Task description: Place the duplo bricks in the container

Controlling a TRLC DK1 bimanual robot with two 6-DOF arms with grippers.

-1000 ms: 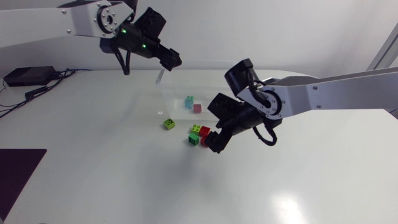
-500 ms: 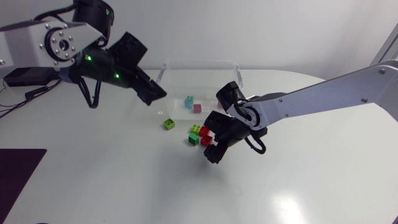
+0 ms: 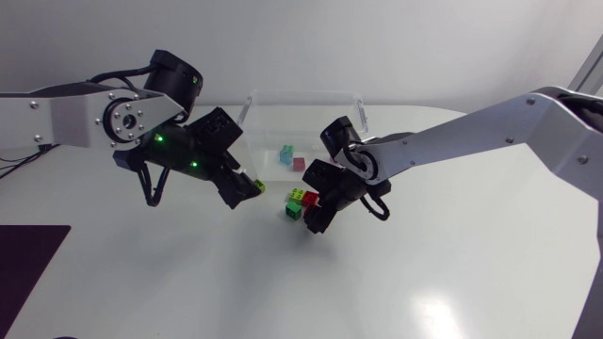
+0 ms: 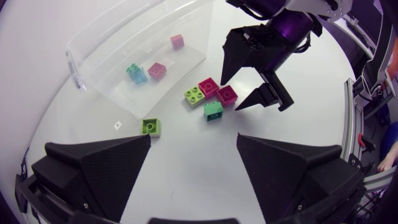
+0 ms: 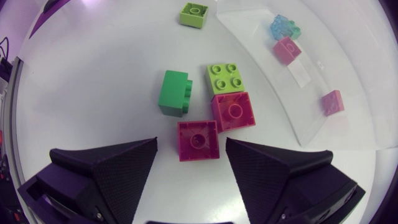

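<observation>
A clear container (image 3: 350, 98) stands at the back with a teal brick (image 3: 285, 153) and a pink brick (image 3: 300, 163) inside; the left wrist view shows a third, pink brick (image 4: 177, 41) there. In front lie a lime 2x2 brick (image 3: 297, 196), two red bricks (image 5: 233, 112), a green brick (image 3: 294, 211) and a small lime brick (image 4: 150, 127). My right gripper (image 3: 316, 215) hangs open over the cluster, its fingers either side of the nearer red brick (image 5: 198, 140). My left gripper (image 3: 247, 188) is open, raised near the small lime brick.
A dark mat (image 3: 28, 259) lies at the table's front left edge. The container's open side faces up. White tabletop stretches wide in front of both grippers and to the right.
My left arm swung down from above the container toward the small lime brick. My right gripper settled over the red brick and its fingers drew closer together.
</observation>
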